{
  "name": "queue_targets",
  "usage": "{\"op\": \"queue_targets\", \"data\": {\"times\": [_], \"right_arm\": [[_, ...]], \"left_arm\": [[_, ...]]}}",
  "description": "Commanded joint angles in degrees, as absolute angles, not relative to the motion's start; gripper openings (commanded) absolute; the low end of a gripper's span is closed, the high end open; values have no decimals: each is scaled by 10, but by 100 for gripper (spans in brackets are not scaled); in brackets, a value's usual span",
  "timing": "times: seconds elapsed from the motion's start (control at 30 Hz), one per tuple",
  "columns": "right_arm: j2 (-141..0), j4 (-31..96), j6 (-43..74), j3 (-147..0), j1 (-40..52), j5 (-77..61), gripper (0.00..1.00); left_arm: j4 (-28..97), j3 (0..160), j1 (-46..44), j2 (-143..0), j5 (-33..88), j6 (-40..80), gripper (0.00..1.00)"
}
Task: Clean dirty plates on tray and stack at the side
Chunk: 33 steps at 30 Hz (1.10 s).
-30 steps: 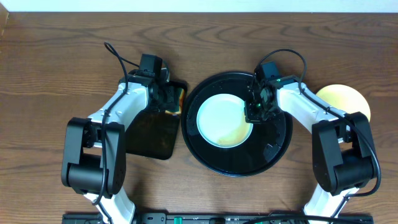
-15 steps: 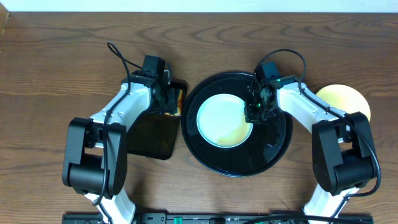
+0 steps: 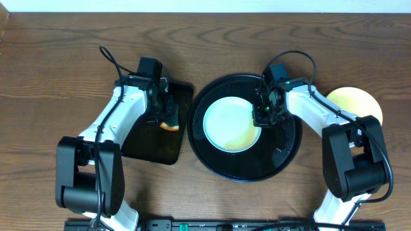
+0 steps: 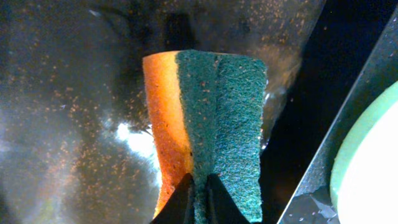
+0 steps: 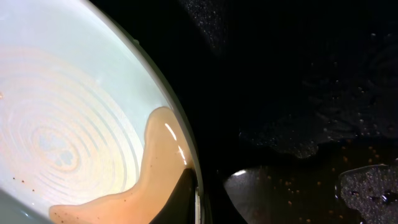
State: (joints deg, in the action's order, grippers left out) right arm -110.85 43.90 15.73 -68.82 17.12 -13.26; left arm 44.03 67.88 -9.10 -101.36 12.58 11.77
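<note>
A pale mint-blue plate (image 3: 226, 123) with a brown smear (image 5: 155, 163) lies in the round black tray (image 3: 282, 154). My right gripper (image 3: 264, 116) is shut on that plate's right rim; in the right wrist view the gripper (image 5: 208, 198) has one finger inside the plate (image 5: 74, 112) and one outside. A pale yellow plate (image 3: 359, 102) rests on the bare wood at the right. My left gripper (image 3: 165, 115) hangs over the rectangular tray, shut on an orange and green sponge (image 4: 208, 124). Its fingertips (image 4: 184, 200) pinch the sponge's middle.
The small rectangular black tray (image 3: 151, 144) lies left of the round tray, its surface wet and speckled (image 4: 68, 124). Wet patches and specks also cover the round tray's floor (image 5: 311, 124). The mint-blue plate's edge (image 4: 373, 162) shows at the right of the left wrist view.
My left gripper closed on the sponge at the rectangular tray's far right corner and carried it a little toward me. The right arm and plate have not moved.
</note>
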Motion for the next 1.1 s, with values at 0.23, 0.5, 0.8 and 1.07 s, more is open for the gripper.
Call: {"op": "queue_targets", "data": {"times": [0.23,0.5,0.8,1.07], "right_arm": [[-1136,450,158,-663,177,-105,1],[-1136,450,158,-663,176,-105,1],[-1136,450,158,-663,177,-105,1],[-1136,450,158,-663,177,-105,1]], "left_arm": [[447,682,-94,-1009,107,116,34],[362,682,-116,-1009,109,71,8],[268,682,-117,-1030,111,73,8],[210,682,-134,-1059,111,73,8]]}}
